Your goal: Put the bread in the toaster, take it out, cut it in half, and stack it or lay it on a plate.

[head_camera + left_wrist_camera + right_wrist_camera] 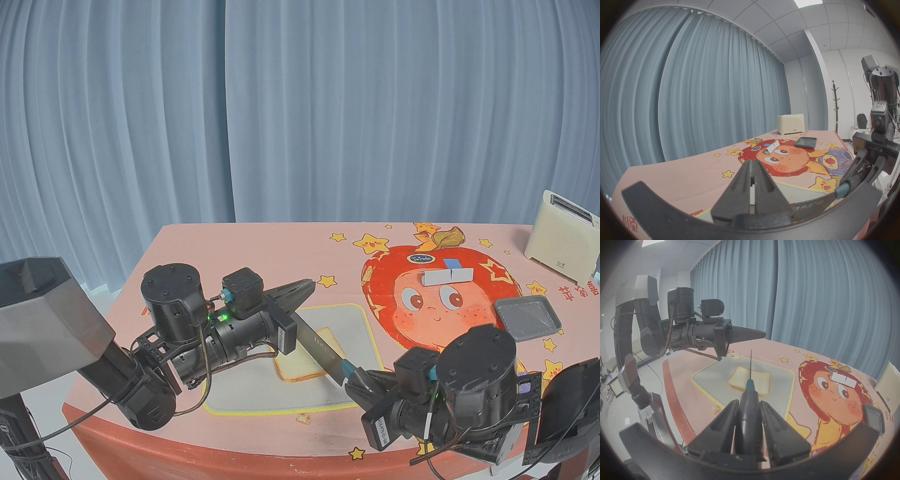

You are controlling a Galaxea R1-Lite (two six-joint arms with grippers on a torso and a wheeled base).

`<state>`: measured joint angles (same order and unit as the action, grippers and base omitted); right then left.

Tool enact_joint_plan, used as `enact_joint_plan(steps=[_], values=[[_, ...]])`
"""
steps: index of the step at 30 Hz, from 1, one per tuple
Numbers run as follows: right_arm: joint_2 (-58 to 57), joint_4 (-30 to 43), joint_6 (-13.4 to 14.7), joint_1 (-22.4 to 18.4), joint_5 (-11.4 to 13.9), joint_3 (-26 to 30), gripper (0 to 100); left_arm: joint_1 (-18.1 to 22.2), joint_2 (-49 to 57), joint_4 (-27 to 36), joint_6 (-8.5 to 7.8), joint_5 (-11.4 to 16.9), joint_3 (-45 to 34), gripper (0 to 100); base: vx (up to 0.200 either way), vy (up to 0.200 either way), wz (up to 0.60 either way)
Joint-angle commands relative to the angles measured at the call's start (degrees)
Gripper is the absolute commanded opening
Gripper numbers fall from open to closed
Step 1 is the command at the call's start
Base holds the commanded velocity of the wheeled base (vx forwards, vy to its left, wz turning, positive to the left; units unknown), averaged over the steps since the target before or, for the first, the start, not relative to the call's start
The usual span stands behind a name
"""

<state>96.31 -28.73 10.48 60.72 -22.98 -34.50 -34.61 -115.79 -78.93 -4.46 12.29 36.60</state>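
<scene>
A slice of bread (299, 367) lies flat on the grey, yellow-edged cutting board (250, 381). My right gripper (356, 382) is shut on the knife's teal-and-black handle (749, 396) at the board's near right corner. The knife blade (319, 349) stands edge-down across the slice (756, 385); whether it touches I cannot tell. My left gripper (309, 286) is shut with nothing in it, held level above the board's far edge, just behind the bread (752, 170). The cream toaster (565, 237) stands at the far right. A dark grey plate (528, 317) lies left of it.
A small white-and-blue block (447, 275) rests on the cartoon face printed on the pink tablecloth. A crumb (303, 419) lies near the table's front edge. Blue curtains hang behind the table. Bare cloth lies between the board and the plate.
</scene>
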Motion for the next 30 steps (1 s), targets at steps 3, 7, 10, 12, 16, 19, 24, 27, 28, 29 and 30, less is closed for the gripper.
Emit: enact_joint_plan(steps=[3,7,10,12,16,19,24,27,28,29,30], values=[[0.1,0.1,0.1,0.1,0.0,0.1,0,0.0,-1.6,-0.4,-0.11,0.8,-0.3,0,0.000,0.000,0.00],[0.3,0.1,0.1,0.1,0.0,0.1,0,0.1,-1.7,-0.4,-0.20,1.0,-1.2,0,0.000,0.000,0.00],[0.4,0.0,0.1,0.1,0.0,0.0,0,0.1,-1.6,-0.4,-0.02,4.1,-3.1,0,0.000,0.000,0.00],[0.5,0.0,0.1,0.1,0.0,0.0,0,0.2,-1.7,-0.4,-0.11,4.8,-3.6,0,0.000,0.000,0.00],[0.5,0.0,0.1,0.1,0.0,0.0,0,0.2,-1.8,-0.4,-0.20,4.7,-3.7,0,0.000,0.000,0.00],[0.4,0.0,0.1,0.1,0.0,0.0,0,0.2,-1.8,-0.4,-0.20,4.7,-3.5,0,0.000,0.000,0.00],[0.4,0.0,0.1,0.1,0.0,0.0,0,0.2,-1.8,-0.3,-0.11,4.6,-3.9,0,0.000,0.000,0.00],[0.7,0.1,0.1,0.1,0.0,0.5,0,0.2,-1.7,-0.3,0.07,4.6,-4.2,0,0.000,0.000,0.00],[0.8,0.1,0.0,0.1,0.0,0.7,0,0.2,-1.6,-0.3,0.07,4.6,-3.8,0,0.000,0.000,0.00],[0.9,0.2,0.0,0.1,0.0,0.7,0,0.2,-1.6,-0.3,0.07,4.6,-3.6,0,0.000,0.000,0.00],[1.2,0.1,0.0,0.1,0.0,0.7,0,0.2,-1.5,-0.4,0.16,4.6,-3.5,0,0.000,0.000,0.00]])
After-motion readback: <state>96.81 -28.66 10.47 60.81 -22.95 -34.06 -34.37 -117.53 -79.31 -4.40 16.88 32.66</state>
